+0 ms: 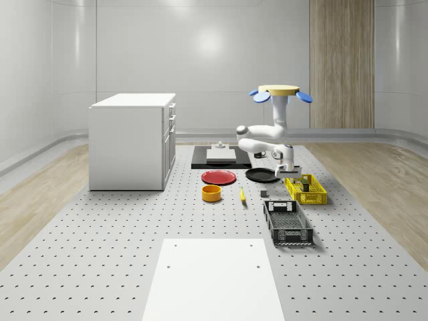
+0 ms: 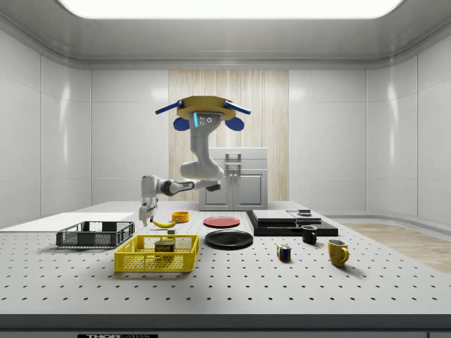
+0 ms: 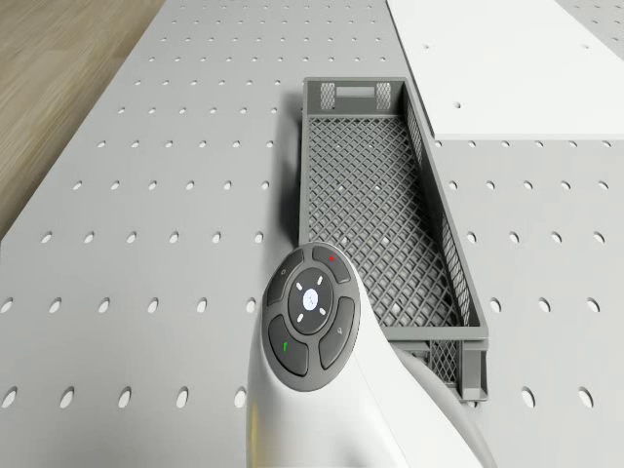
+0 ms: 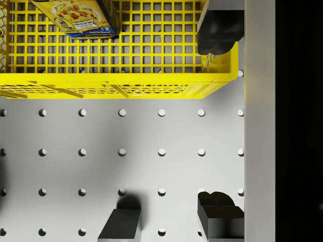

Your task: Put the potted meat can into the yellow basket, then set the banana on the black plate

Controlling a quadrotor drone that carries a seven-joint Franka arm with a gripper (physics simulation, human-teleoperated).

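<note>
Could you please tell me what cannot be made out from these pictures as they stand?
- Potted meat can: the wrist view's edge cuts off most of it; the yellow basket mesh partly screens it in the side view.
- Banana: too small in the whole-scene view to judge how it lies.
- Grey crate: the arm hides its near corner in the drone view.

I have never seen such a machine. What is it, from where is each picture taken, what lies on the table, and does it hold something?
It is a flying drone carrying an arm with a two-finger gripper, in a simulator. The pictures come from above the scene, from the side, from the drone and from the wrist. The drone hovers over the table near the black plate. The potted meat can lies in the yellow basket; the banana lies on the table. The gripper hangs open and empty at the basket's edge.
</note>
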